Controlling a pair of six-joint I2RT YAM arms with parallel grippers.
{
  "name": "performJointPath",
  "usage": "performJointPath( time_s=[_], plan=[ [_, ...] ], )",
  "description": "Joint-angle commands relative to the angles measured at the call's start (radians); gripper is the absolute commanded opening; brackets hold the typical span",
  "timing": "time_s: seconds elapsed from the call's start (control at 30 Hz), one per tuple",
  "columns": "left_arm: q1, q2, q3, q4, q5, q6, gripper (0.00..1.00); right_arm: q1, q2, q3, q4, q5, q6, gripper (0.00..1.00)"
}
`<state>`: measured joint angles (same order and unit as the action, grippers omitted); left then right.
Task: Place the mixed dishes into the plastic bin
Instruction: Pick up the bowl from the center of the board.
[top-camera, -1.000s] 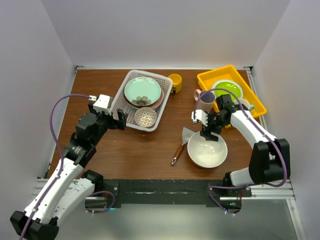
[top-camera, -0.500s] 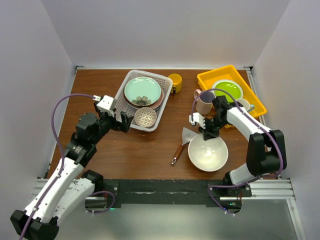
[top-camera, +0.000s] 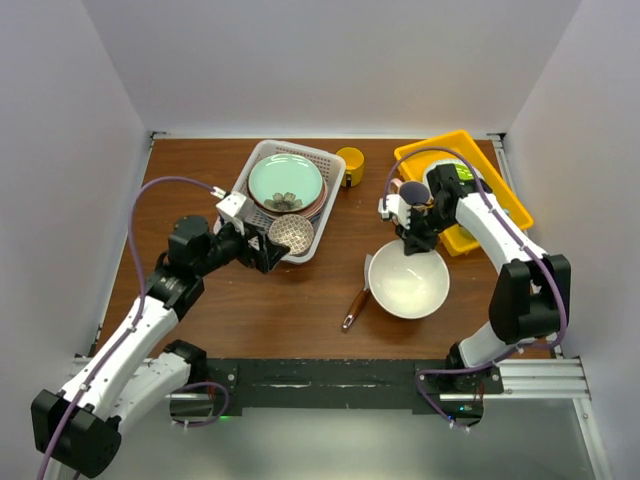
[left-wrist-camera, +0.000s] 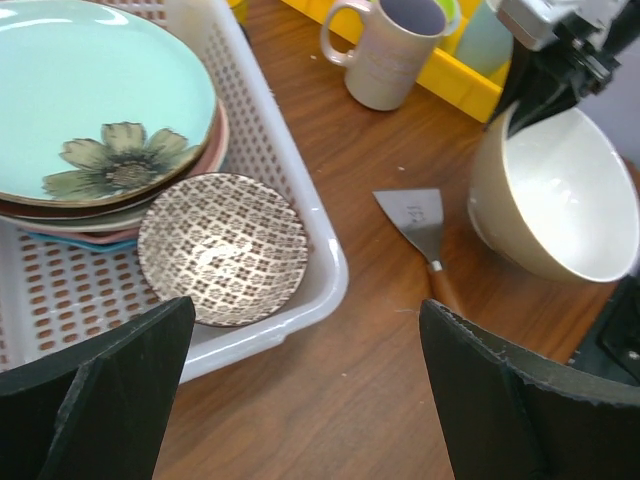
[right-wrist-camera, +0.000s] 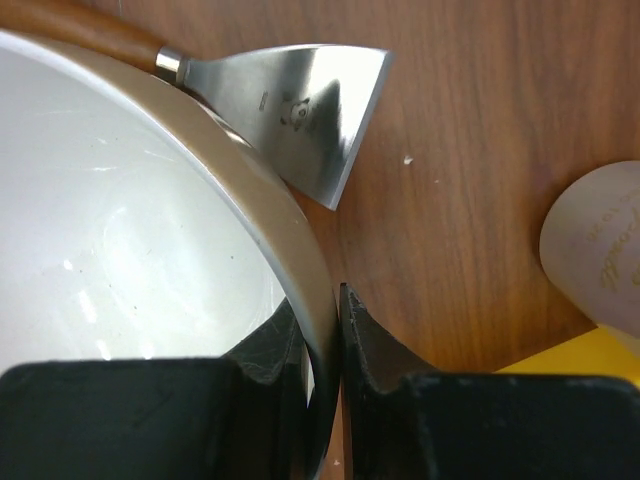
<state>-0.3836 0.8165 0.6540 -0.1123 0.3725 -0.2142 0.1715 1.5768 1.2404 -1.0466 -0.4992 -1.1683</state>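
My right gripper (top-camera: 414, 246) (right-wrist-camera: 330, 330) is shut on the far rim of the large cream bowl (top-camera: 408, 281) (right-wrist-camera: 120, 250), one finger inside and one outside; the bowl (left-wrist-camera: 565, 200) hangs tilted just above the table. The white plastic bin (top-camera: 241, 192) (left-wrist-camera: 300, 190) at back centre holds a stack of plates topped by a pale green one (top-camera: 286, 181) (left-wrist-camera: 90, 100), plus the small patterned bowl (top-camera: 291, 233) (left-wrist-camera: 222, 248). My left gripper (top-camera: 263, 256) (left-wrist-camera: 305, 400) is open and empty by the bin's near right corner. A purple-lined cream mug (top-camera: 414, 196) (left-wrist-camera: 395, 55) and a yellow mug (top-camera: 350, 163) stand on the table.
A wooden-handled metal spatula (top-camera: 357, 300) (left-wrist-camera: 420, 218) (right-wrist-camera: 290, 100) lies partly under the bowl's left side. The yellow tray (top-camera: 470, 150) sits at the back right, behind the right arm. White walls close in three sides.
The right gripper closed on the cream bowl's rim and drew it up and back over the spatula blade. The left arm swung right to the bin's near corner.
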Motion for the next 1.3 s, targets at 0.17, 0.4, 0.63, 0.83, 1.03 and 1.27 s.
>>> performJointPath(
  time_s=[0.17,0.4,0.63,0.83,1.03,1.27],
  plan=[
    [0.002,0.068,-0.051,0.210,0.244,-0.255,1.00,0.002,-0.168,-0.005,0.061,-0.179,0.409,0.00],
    [-0.225,0.088,-0.030,0.229,0.009,-0.356,1.00,0.002,-0.282,-0.134,0.220,-0.213,0.565,0.00],
    [-0.471,0.214,0.120,0.116,-0.398,-0.477,1.00,0.000,-0.299,-0.200,0.273,-0.236,0.584,0.00],
    [-0.649,0.387,0.283,-0.044,-0.668,-0.559,1.00,-0.010,-0.324,-0.223,0.290,-0.254,0.587,0.00],
    [-0.741,0.536,0.409,-0.136,-0.788,-0.583,1.00,-0.013,-0.333,-0.229,0.295,-0.249,0.585,0.00],
    [-0.805,0.728,0.584,-0.329,-0.938,-0.565,0.99,-0.015,-0.339,-0.233,0.295,-0.259,0.585,0.00]
  ],
)
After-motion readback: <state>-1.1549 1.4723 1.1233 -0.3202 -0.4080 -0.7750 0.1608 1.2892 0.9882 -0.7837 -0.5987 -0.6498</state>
